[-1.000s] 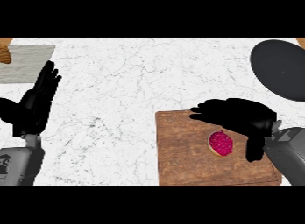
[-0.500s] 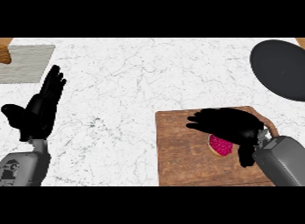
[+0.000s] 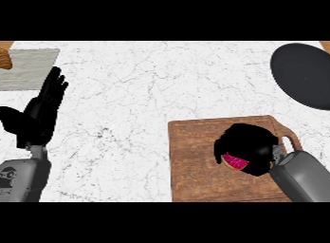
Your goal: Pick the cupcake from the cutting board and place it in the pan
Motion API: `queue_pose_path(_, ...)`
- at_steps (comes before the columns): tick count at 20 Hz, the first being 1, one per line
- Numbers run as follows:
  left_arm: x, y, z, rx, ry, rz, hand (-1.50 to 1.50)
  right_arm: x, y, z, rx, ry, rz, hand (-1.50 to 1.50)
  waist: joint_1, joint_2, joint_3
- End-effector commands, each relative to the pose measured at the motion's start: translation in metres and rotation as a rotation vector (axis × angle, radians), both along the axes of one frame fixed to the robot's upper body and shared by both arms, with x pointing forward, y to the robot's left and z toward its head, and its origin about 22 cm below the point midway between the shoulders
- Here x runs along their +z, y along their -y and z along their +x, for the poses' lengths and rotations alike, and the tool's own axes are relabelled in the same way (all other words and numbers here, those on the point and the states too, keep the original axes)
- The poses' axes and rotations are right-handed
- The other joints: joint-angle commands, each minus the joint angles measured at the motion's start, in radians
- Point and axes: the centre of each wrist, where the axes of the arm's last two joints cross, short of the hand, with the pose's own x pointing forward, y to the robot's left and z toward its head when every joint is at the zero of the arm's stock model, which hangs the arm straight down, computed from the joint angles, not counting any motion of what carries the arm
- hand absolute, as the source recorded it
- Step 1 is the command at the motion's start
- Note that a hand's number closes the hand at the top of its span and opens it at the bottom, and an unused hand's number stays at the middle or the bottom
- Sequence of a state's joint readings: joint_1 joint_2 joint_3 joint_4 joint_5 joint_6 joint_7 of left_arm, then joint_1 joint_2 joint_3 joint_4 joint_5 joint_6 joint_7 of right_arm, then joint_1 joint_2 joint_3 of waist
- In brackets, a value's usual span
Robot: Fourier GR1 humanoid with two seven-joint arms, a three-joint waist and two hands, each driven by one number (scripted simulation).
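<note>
No writing shows. On the white marble counter (image 3: 160, 95), the right hand (image 3: 248, 142) curls round the cupcake (image 3: 235, 162) on the cutting board (image 3: 196, 161); the left hand (image 3: 38, 114) is spread flat.

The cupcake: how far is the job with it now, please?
Done: the right hand has curled round the cupcake. In hand: the grasp, with the cupcake low over the cutting board; whether it is lifted cannot be told. Left: carrying it to the pan. The left hand rests open.

Right robot hand (image 3: 248, 144) curled, left robot hand (image 3: 36, 111) flat
</note>
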State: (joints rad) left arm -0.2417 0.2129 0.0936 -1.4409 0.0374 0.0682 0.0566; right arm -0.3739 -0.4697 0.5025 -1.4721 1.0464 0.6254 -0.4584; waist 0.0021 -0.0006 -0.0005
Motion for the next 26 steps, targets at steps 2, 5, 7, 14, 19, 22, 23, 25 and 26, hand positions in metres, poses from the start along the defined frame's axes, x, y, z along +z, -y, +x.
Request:
queue_pose_path(2, 0.019, 0.012, -0.001, -0.005, -0.006, 0.008, 0.0, -0.016, -0.007, 0.0, 0.082, -0.016, 0.027, 1.5, 0.002, 0.0, 0.001)
queue_pose_path(5, -0.001, 0.007, -0.007, 0.0, -0.006, -0.006, 0.0, -0.01, 0.014, -0.001, 0.074, -0.026, 0.034, 1.5, -0.001, 0.0, 0.001)
queue_pose_path(7, 0.012, 0.004, 0.001, -0.017, -0.022, 0.002, 0.0, -0.013, -0.015, 0.004, 0.078, -0.009, 0.035, 1.5, 0.001, 0.001, 0.001)
queue_pose_path(14, 0.002, 0.0, -0.004, 0.019, -0.013, 0.002, 0.0, -0.018, 0.023, 0.052, -0.923, 0.029, 0.073, 1.5, -0.017, 0.014, -0.001)
queue_pose_path(19, 0.008, 0.008, 0.0, -0.009, 0.006, 0.009, 0.0, 0.048, -0.012, 0.08, -1.307, 0.383, 0.198, 1.5, 0.021, 0.003, -0.002)
queue_pose_path(22, 0.006, 0.008, -0.001, -0.031, 0.005, 0.013, 0.0, 0.078, -0.049, 0.088, -1.436, 0.577, 0.283, 1.5, 0.044, 0.008, -0.002)
queue_pose_path(23, 0.01, 0.019, -0.003, -0.057, -0.002, 0.003, 0.0, 0.09, -0.058, 0.089, -1.477, 0.613, 0.307, 1.5, 0.054, 0.001, 0.0)
queue_pose_path(25, 0.014, 0.017, 0.005, -0.064, 0.007, 0.01, 0.0, 0.106, -0.077, 0.097, -1.527, 0.69, 0.351, 1.5, 0.057, 0.011, 0.0)
queue_pose_path(26, 0.02, 0.007, 0.008, -0.043, 0.022, 0.033, 0.0, 0.118, -0.083, 0.101, -1.546, 0.724, 0.366, 1.5, 0.052, 0.011, 0.0)
